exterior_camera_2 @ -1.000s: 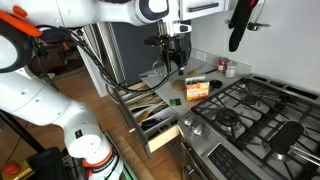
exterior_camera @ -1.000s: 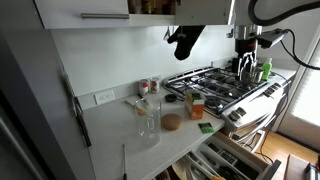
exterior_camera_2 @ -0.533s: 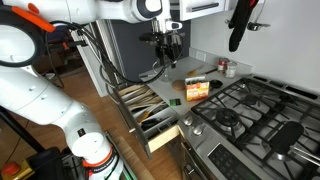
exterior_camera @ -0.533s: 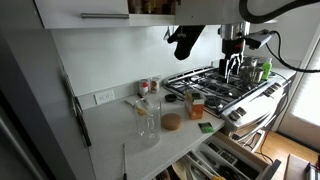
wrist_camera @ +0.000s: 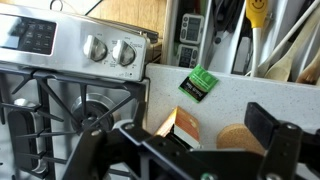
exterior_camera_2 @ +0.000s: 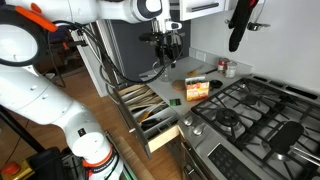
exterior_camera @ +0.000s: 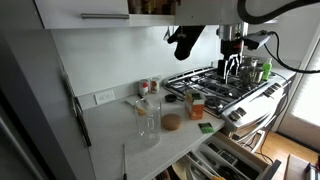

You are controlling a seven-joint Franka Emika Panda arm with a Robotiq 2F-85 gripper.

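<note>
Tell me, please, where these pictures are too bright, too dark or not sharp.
In an exterior view, the window at the right edge is washed out to white. In the wrist view, the fingers are close, dark and soft, while the green packet and stove knobs are sharp. In an exterior view, the black hanging object shows no detail.

Two stove knobs [wrist_camera: 96, 47], one orange box [wrist_camera: 182, 124], one green packet [wrist_camera: 198, 83], one wooden disc [wrist_camera: 238, 140].

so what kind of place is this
Most likely a home kitchen: a gas stove with knobs, an open drawer of utensils, and a countertop under wall cabinets.
</note>
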